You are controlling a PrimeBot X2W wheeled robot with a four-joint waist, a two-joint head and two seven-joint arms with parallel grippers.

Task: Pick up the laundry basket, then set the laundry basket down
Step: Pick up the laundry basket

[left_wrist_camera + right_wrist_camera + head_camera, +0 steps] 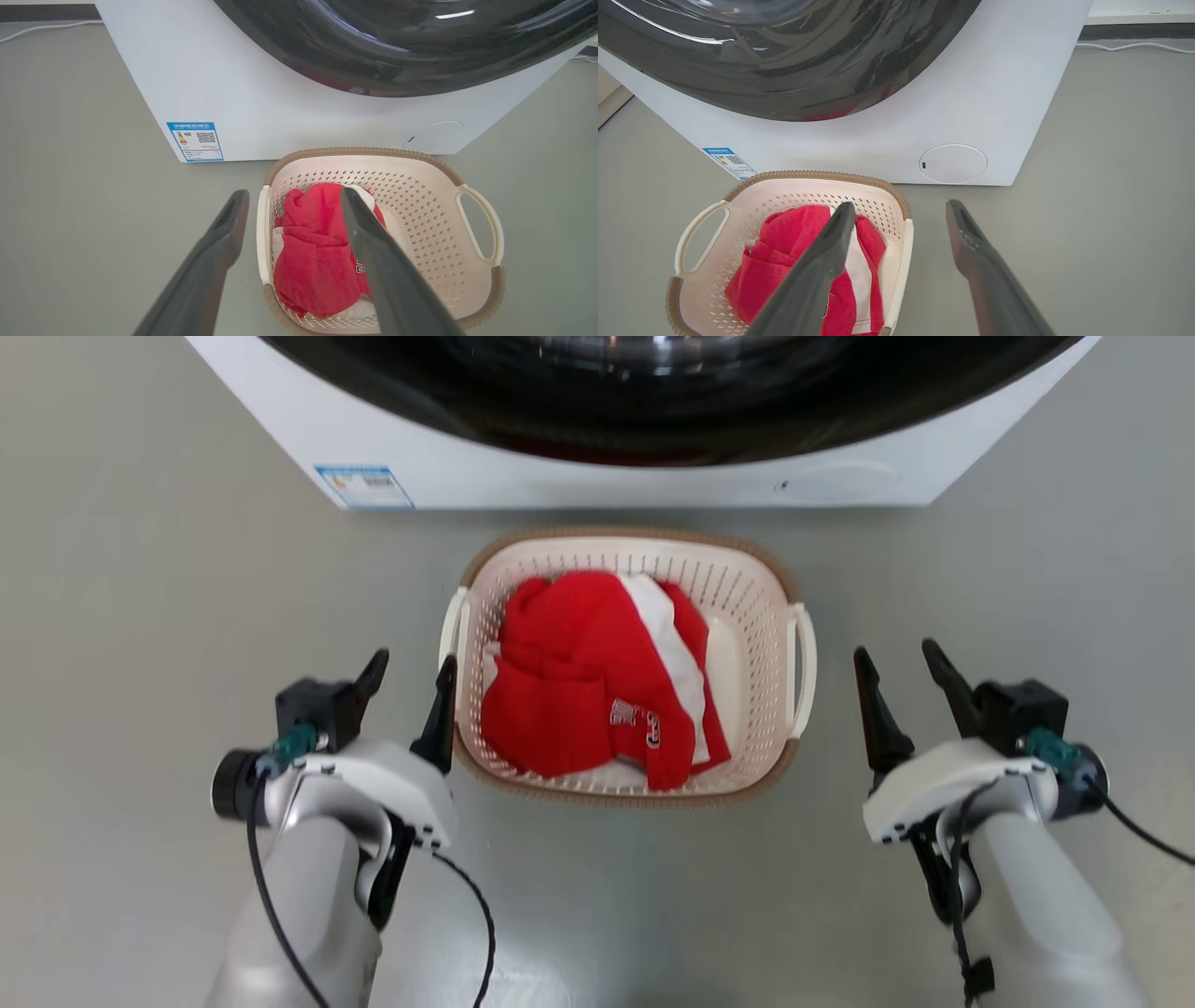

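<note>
Down on the floor point(140, 616), just in front of the washer point(579, 476), you've got the laundry basket point(747, 607) sitting upright with its far rim close to the washer's white front panel. It's about centred under the dark door glass. Inside there's a bundle of red clothes point(569, 681) piled toward the basket's left side, with a white piece point(667, 635) running through it (some lettering shows on the red, too small to read).

Your left gripper point(414, 661) has its jaws spread wide, and in the head view its inner finger lines up right against the basket's left handle point(455, 625). From the left wrist view that handle falls between the two fingers, but I can't tell if anything is actually touching.

Your right gripper point(893, 650) is spread wide too and holds nothing. It's off the basket's right side, with a clear strip of floor between its inner finger and the right handle point(805, 672).

Both grippers point toward the washer, one on each side of the basket. A blue sticker point(364, 487) sits on the washer's lower left corner.
</note>
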